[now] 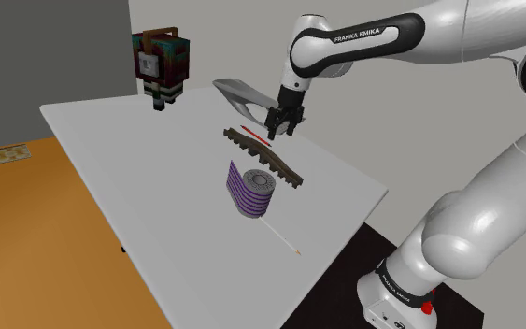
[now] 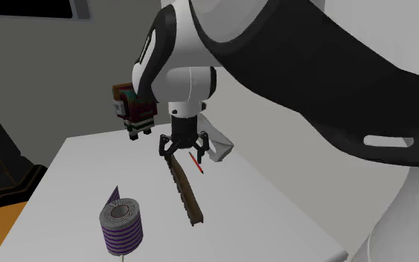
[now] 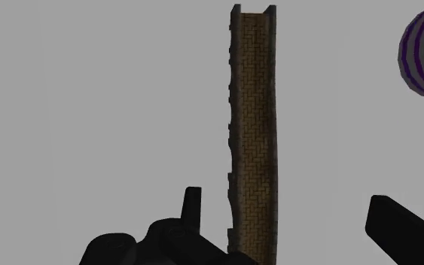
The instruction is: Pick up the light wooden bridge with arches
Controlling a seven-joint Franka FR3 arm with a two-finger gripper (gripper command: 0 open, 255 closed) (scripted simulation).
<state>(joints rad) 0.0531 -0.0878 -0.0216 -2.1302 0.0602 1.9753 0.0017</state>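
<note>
In the shoulder view, a dark brown bridge (image 1: 266, 160) is seen lying flat on the white bench (image 1: 130, 178), just beside a purple striped roll (image 1: 251, 191). The hand (image 1: 284, 127) is held over the bridge's far end, near a red stick (image 1: 251, 132). In the second exterior view, the hand is shown above that end, spread wide. In the wrist view, the fingers (image 3: 193, 209) are set apart, with the bridge lying between them, not clasped.
</note>
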